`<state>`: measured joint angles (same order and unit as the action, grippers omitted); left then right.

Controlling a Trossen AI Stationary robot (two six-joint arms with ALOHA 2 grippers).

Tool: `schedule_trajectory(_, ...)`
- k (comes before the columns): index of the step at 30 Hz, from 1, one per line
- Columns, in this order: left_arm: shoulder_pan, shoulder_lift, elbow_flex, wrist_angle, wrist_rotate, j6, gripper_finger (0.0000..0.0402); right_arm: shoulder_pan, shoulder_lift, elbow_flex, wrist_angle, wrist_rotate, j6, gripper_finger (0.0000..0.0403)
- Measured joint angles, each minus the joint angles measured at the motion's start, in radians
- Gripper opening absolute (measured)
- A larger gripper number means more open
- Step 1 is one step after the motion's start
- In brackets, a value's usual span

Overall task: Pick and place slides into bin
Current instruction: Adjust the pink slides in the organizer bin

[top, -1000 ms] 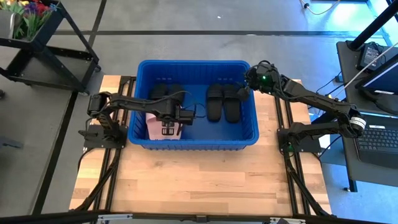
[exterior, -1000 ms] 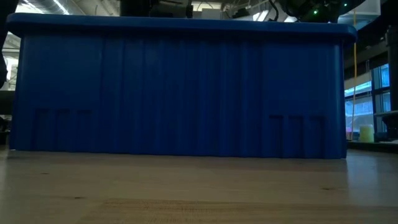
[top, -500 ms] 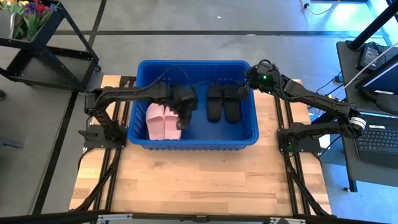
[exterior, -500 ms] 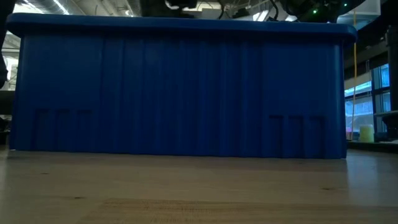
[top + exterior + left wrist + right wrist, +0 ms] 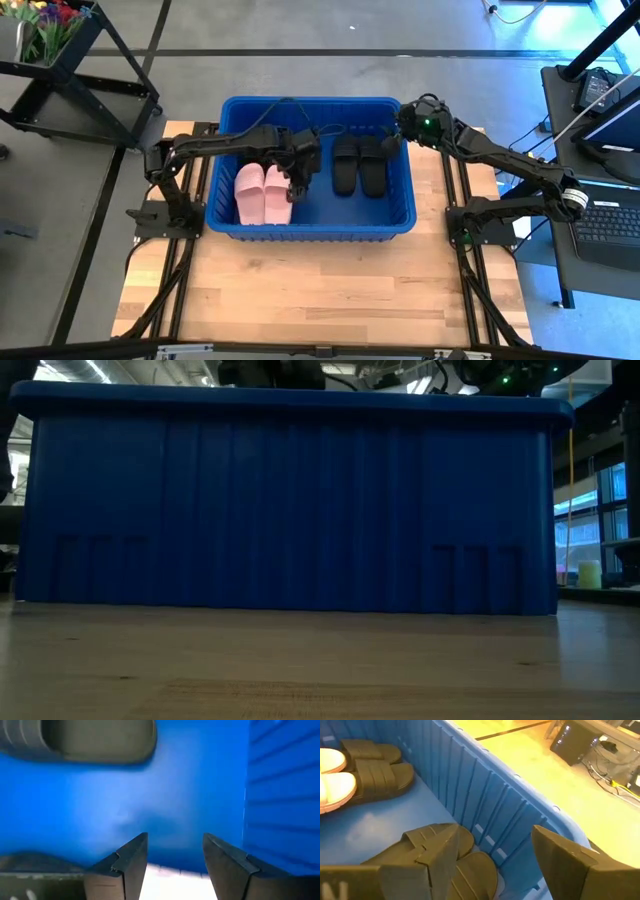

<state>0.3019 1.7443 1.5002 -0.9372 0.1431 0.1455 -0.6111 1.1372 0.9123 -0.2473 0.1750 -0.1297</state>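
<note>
The blue bin [image 5: 310, 232] stands on the wooden table; its near wall [image 5: 300, 510] fills the low view. On its floor lie two pale pink slides [image 5: 262, 193] side by side at the left and two black slides [image 5: 360, 165] at the right. Another black pair [image 5: 375, 765] lies at the far left, mostly hidden under my left arm in the high view. My left gripper [image 5: 296, 190] hangs open and empty inside the bin, just right of the pink slides, over bare floor [image 5: 175, 837]. My right gripper [image 5: 390, 148] hangs open and empty over the bin's far right corner [image 5: 495, 827].
Bare wooden table [image 5: 320, 290] lies in front of the bin. The middle strip of the bin floor [image 5: 318, 200] between the pink and black slides is free. A black cart with flowers [image 5: 60, 60] stands off the table's far left, and a desk with a laptop [image 5: 605, 220] at the right.
My left gripper has gone from above the pink slides toward the table's right and far edges and has turned. Both pink slides, one of them covered by the gripper before, now show side by side on the bin floor.
</note>
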Motion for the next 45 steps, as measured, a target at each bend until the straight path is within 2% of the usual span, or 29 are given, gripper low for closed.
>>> schedule_trajectory(5,0.022,-0.027,0.000,-0.173,0.066,0.152,0.0183,-0.017,0.000,0.000,-0.003,0.000,0.021,0.0251)
schedule_trajectory(10,-0.006,-0.031,0.000,-0.214,0.152,0.176,0.0183,-0.035,0.000,0.000,-0.004,0.000,0.020,0.0251)
schedule_trajectory(12,-0.034,-0.031,0.000,-0.209,0.112,0.173,0.0183,-0.041,0.000,0.000,-0.005,0.000,0.019,0.0251)
schedule_trajectory(16,-0.099,-0.030,-0.039,-0.183,-0.062,0.132,0.0183,-0.056,0.001,0.000,-0.007,0.000,0.017,0.0251)
schedule_trajectory(22,-0.150,-0.031,-0.118,-0.154,-0.038,0.016,0.0183,-0.070,0.001,0.000,-0.012,0.000,0.017,0.0251)
schedule_trajectory(30,-0.173,-0.029,-0.236,-0.103,-0.123,-0.092,0.0183,-0.070,0.001,0.000,-0.012,0.000,0.017,0.0251)
schedule_trajectory(38,-0.179,-0.030,-0.280,-0.086,-0.193,-0.118,0.0183,-0.070,0.001,0.000,-0.012,0.000,0.013,0.0251)
schedule_trajectory(45,-0.178,-0.030,-0.320,-0.077,-0.196,-0.117,0.0183,-0.070,0.001,0.000,-0.012,-0.001,0.018,0.0251)
